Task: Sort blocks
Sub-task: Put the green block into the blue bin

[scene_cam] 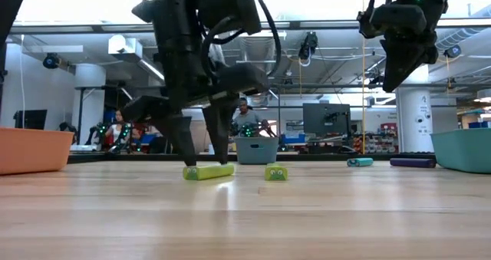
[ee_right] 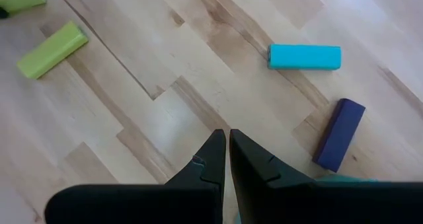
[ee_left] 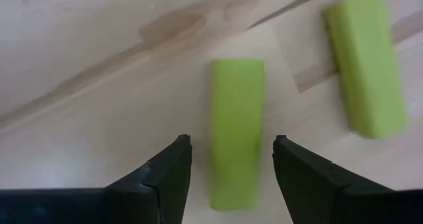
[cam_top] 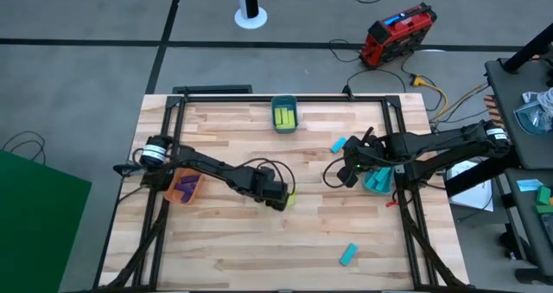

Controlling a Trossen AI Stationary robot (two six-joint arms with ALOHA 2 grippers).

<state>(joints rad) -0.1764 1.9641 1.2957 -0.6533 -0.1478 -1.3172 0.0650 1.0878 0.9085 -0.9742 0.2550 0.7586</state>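
Observation:
My left gripper (ee_left: 231, 142) is open, pointing down near the table's middle (cam_top: 280, 198). Its two fingers stand on either side of a yellow-green block (ee_left: 236, 135) that lies flat on the table, with a gap on each side. A second yellow-green block (ee_left: 365, 65) lies close beside it (scene_cam: 276, 172). My right gripper (ee_right: 228, 139) is shut and empty, raised above the table's right part (cam_top: 350, 168). Below it lie a cyan block (ee_right: 304, 56) and a purple block (ee_right: 338, 133). Another cyan block (cam_top: 348, 255) lies near the near edge.
An orange bin (cam_top: 184, 187) at the left holds purple blocks. A grey bin (cam_top: 284, 115) at the far edge holds yellow-green blocks. A teal bin (cam_top: 378, 181) stands at the right, under my right arm. A person (scene_cam: 245, 119) shows in the room behind the table.

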